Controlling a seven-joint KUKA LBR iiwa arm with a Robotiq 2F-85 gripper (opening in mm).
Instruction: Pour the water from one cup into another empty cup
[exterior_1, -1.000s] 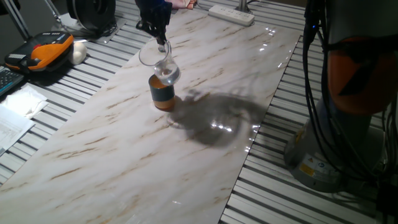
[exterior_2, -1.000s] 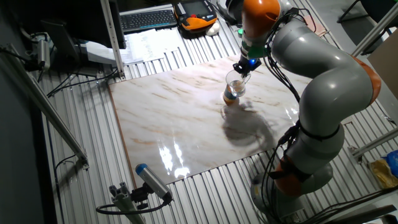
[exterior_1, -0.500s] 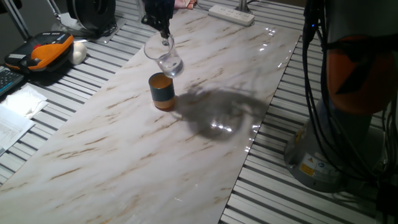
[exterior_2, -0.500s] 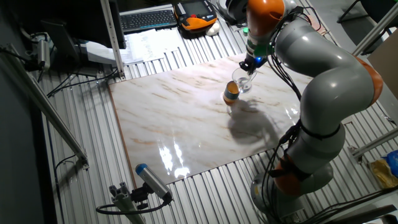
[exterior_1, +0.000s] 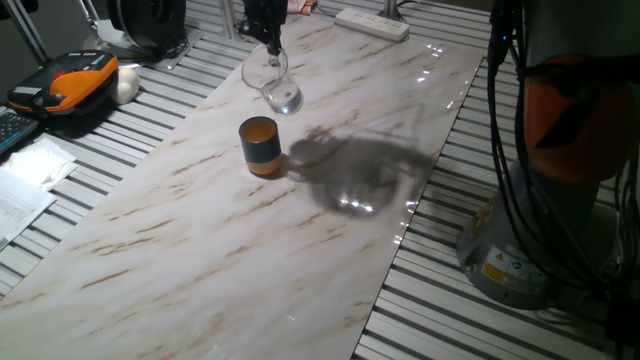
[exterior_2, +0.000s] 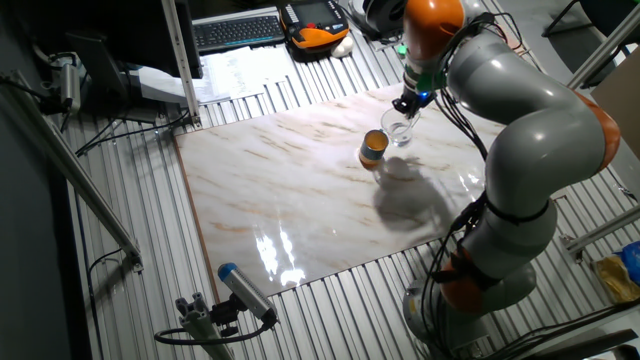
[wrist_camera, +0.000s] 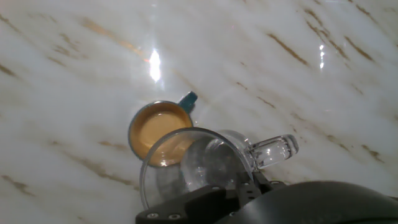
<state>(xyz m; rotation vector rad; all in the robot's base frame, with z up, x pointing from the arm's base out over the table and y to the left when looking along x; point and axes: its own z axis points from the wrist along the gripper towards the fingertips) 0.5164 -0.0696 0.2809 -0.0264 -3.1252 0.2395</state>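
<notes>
From one fixed view the gripper (exterior_1: 268, 40) grips the tilted glass cup (exterior_1: 270, 84) in the air, above and beside the blue-grey cup (exterior_1: 260, 146) standing on the marble table (exterior_1: 200, 250). The hand view looks most directly down into both cups, showing the blue-grey cup's tan interior (wrist_camera: 158, 132) partly behind the glass rim.

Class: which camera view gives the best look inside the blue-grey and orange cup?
The hand view: it looks almost straight down into the blue-grey and orange cup, showing its orange interior, partly behind the glass cup. One fixed view shows mostly its side; the other fixed view shows it small.
</notes>
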